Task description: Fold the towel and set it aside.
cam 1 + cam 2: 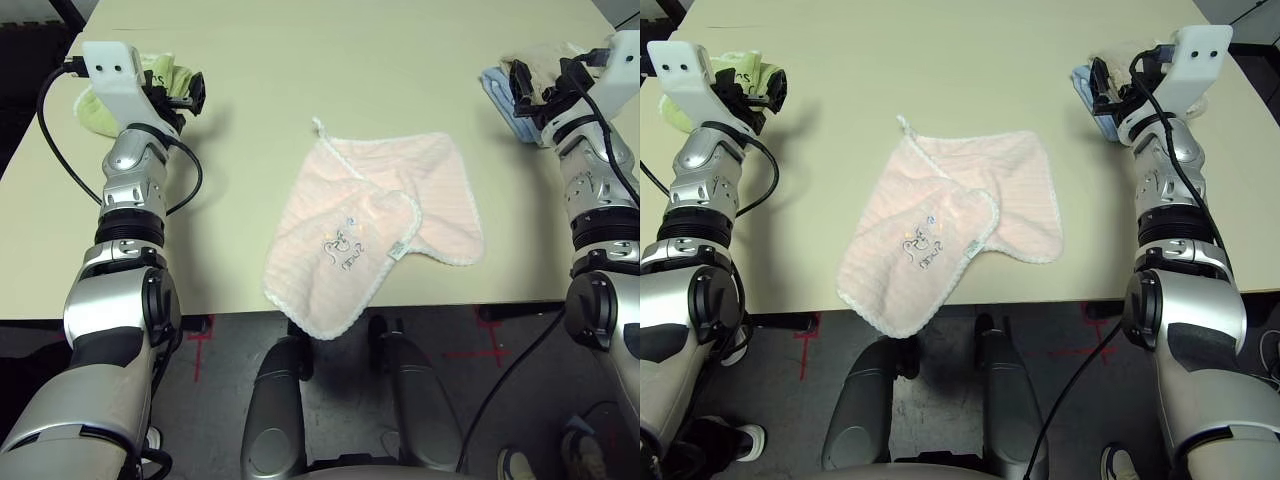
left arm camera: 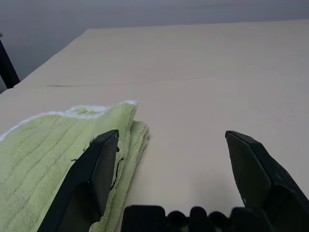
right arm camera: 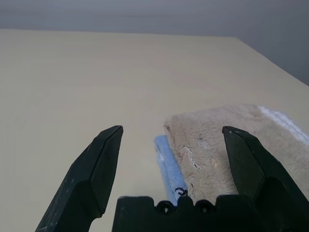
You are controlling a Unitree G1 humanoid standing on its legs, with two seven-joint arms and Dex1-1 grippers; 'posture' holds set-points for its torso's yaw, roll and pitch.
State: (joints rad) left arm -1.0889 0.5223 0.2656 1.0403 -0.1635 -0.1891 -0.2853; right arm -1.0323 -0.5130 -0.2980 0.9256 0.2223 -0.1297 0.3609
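Head stereo pair high above the beige flat surface [image 1: 400,90], both looking down on it; wrist cameras low over its far corners.

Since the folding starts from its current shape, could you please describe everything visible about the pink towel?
The pink towel is pale, fluffy terry with white scalloped trim and a small loop at its far corner. It lies loosely on the table between the arms, one corner flipped over onto the middle, showing a dark embroidered cartoon mark. Its near corner hangs slightly over the table's front edge. Nothing else touches it.
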